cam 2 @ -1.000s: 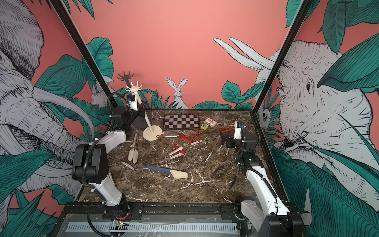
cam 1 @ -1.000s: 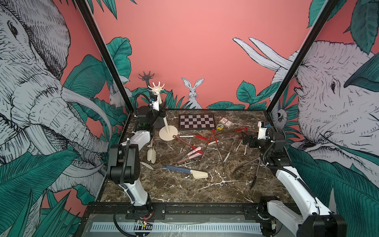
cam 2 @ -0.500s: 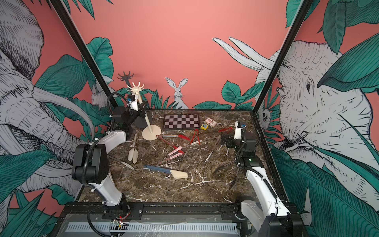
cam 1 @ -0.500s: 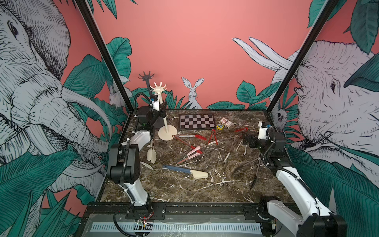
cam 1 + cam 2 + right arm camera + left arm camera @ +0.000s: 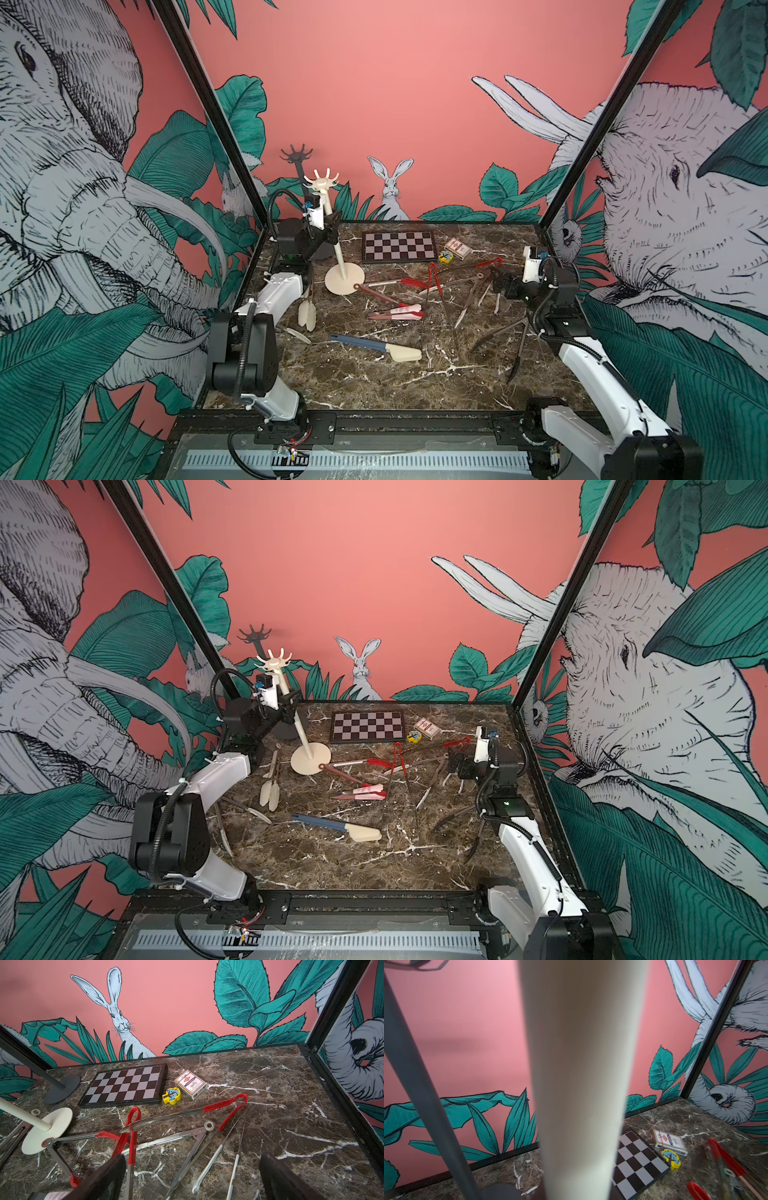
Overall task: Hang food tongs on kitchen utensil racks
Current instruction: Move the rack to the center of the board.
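Clamps the cream rack's pole (image 5: 338, 253) in the nearly closed left end effector (image 5: 329, 226). Hangs the right end effector (image 5: 192, 1156) wide open and empty over food tongs (image 5: 376, 347) strewn on the counter (image 5: 374, 386). Finds white-tipped tongs (image 5: 209, 1164) just below, long axis running straight ahead; far nearer the right arm.

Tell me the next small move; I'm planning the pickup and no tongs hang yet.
Likely keep moving the cream rack rightward with the left gripper, the right one staying still; the left gripper clamps the cream rack by its pole, and its hooks are bare.
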You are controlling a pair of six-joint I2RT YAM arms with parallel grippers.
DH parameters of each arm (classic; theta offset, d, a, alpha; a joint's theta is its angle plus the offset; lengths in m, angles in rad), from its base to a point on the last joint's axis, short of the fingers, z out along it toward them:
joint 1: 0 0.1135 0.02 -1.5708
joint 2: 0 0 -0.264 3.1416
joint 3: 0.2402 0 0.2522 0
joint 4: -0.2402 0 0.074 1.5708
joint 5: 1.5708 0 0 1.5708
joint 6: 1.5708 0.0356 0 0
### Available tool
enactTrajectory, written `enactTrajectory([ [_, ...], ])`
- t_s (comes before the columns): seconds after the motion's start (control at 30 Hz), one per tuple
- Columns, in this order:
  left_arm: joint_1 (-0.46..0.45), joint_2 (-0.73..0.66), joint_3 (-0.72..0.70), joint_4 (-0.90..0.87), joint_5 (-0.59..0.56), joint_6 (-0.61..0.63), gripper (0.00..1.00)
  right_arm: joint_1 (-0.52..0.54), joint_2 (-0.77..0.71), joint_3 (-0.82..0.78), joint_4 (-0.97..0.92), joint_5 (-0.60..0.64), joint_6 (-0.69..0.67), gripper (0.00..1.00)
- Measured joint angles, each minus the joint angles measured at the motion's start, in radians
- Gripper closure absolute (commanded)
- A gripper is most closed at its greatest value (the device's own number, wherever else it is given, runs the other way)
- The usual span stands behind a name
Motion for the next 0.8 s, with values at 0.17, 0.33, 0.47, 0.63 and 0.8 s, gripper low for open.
enactTrajectory([
  [0.17,-0.077,-0.066,-0.061,-0.004,-0.036,0.008,1.0,0.0,0.013,0.0,0.003,-0.01,0.004,0.01],
  [0.33,-0.143,-0.068,-0.106,0.002,-0.077,0.0,1.0,0.0,0.013,0.0,0.007,-0.031,0.013,0.01],
  [0.47,-0.191,-0.051,-0.106,0.033,-0.113,0.0,1.0,0.0,0.013,0.0,0.008,-0.054,0.03,0.01],
  [0.63,-0.223,-0.009,-0.085,0.074,-0.139,0.0,1.0,0.0,0.012,0.0,0.008,-0.072,0.045,0.01],
  [0.8,-0.24,0.029,-0.072,0.124,-0.151,-0.002,1.0,0.0,-0.004,0.0,0.006,-0.078,0.049,0.01],
])
